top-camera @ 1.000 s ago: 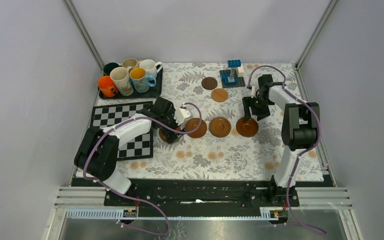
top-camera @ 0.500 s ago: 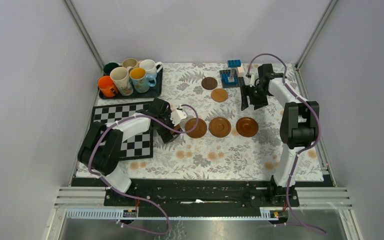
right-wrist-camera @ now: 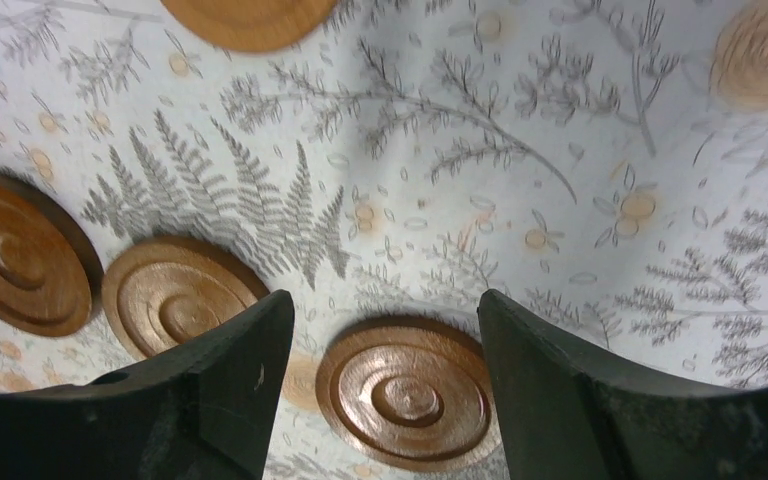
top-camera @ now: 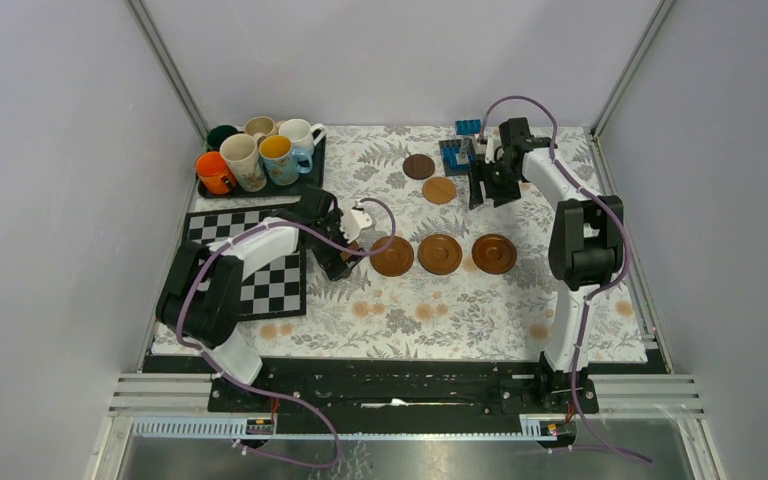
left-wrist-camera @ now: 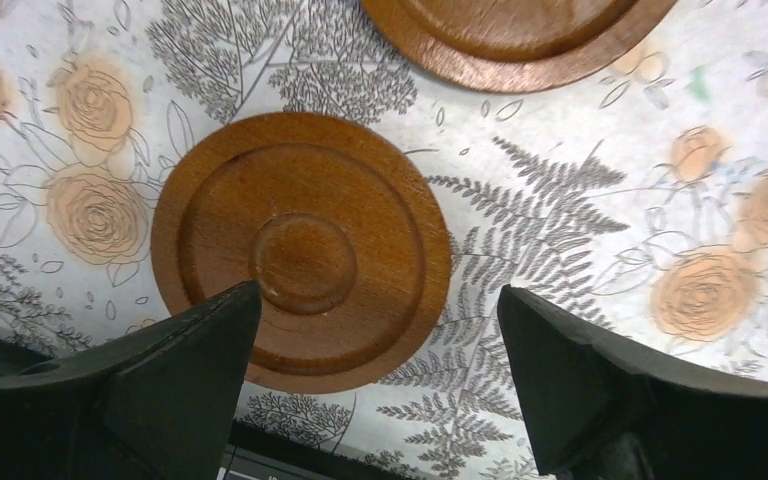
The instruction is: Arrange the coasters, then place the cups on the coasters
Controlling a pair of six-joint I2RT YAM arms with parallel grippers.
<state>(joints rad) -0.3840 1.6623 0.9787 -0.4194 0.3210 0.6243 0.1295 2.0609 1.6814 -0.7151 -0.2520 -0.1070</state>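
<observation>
Three brown coasters (top-camera: 392, 256) (top-camera: 440, 254) (top-camera: 494, 254) lie in a row mid-table. A fourth coaster (left-wrist-camera: 300, 250) lies flat on the cloth under my left gripper (left-wrist-camera: 378, 295), which hovers open and empty above it (top-camera: 343, 258). Two more coasters, one dark (top-camera: 419, 166) and one light (top-camera: 439, 190), lie further back. My right gripper (top-camera: 488, 185) hangs open and empty beside the light one; its wrist view (right-wrist-camera: 385, 297) looks down on the row (right-wrist-camera: 407, 392). Several cups (top-camera: 243, 160) stand on the black tray (top-camera: 260, 188) at the back left.
A chessboard (top-camera: 250, 270) lies under the left arm. Blue toy blocks (top-camera: 465, 150) stand at the back, just left of the right gripper. Grey walls close in the floral cloth on three sides.
My right gripper has moved off the rightmost coaster, risen and swung back towards the light coaster. My left gripper has barely moved and still hovers open over the leftmost coaster.
</observation>
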